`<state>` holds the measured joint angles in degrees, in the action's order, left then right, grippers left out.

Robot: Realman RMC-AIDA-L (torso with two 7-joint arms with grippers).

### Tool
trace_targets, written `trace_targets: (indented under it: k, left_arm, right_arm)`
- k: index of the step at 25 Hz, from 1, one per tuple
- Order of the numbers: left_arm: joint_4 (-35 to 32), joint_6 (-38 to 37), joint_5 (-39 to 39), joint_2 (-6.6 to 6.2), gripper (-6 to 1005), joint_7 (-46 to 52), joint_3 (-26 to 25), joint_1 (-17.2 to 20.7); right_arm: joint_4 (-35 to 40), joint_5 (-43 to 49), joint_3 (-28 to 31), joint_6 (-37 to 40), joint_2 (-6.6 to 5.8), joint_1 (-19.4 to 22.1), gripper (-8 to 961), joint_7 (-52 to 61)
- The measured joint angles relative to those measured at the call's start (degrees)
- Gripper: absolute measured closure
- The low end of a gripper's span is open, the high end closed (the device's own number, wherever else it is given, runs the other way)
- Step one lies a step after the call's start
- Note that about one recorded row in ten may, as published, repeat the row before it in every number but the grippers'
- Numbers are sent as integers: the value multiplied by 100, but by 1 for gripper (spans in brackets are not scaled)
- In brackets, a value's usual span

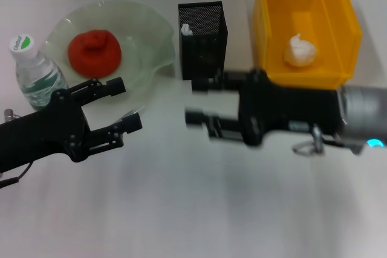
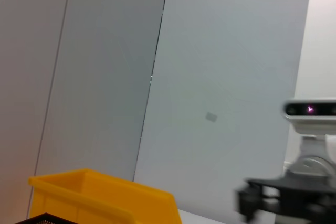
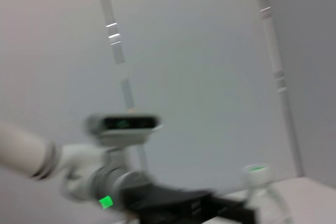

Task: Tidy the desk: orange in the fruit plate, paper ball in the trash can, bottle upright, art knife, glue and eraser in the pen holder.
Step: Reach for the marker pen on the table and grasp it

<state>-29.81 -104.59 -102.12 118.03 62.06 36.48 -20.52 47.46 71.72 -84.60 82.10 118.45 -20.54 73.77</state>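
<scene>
**Q:** Fingers first: how do yours stand?

**A:** Both pairs are spread apart and hold nothing. Your left gripper (image 1: 118, 106) hangs over the desk (image 1: 181, 209) at about 8 o'clock from the centre of the head view, fingertips pointing toward 2 o'clock, just short of the fruit plate (image 1: 151, 34). Your right gripper (image 1: 195, 101) reaches in from 3 o'clock, its fingers pointing toward 9 o'clock, just in front of the pen holder (image 1: 202, 43).

**Q:** Where do you find the task's things?

**A:** The orange (image 1: 94, 52) lies in the fruit plate at 11 o'clock. The bottle (image 1: 36, 74) stands upright at 9 o'clock of that plate. The paper ball (image 1: 300, 51) rests inside the trash can (image 1: 338, 34) at 1 o'clock. A small white item shows inside the pen holder; you cannot tell what it is.
</scene>
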Motion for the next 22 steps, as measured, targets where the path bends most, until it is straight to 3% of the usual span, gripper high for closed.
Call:
trace_targets:
  k: [5, 14, 15, 22]
  left_arm:
    - [-12, -9, 0, -5, 224, 12, -41, 11]
    - [-523, 28, -62, 19, 225, 571, 42, -4]
    - [-1020, 56, -87, 36, 225, 1096, 165, -32]
    - [-2622, 592, -347, 43, 226, 3098, 977, -169]
  right_arm:
    - [-27, 527, 332, 755, 63, 229, 386, -8]
    - [-1139, 557, 476, 822, 76, 362, 387, -637]
    - [-1312, 556, 556, 804, 75, 371, 387, -722]
    - [-1701, 526, 721, 798, 77, 359, 387, -990]
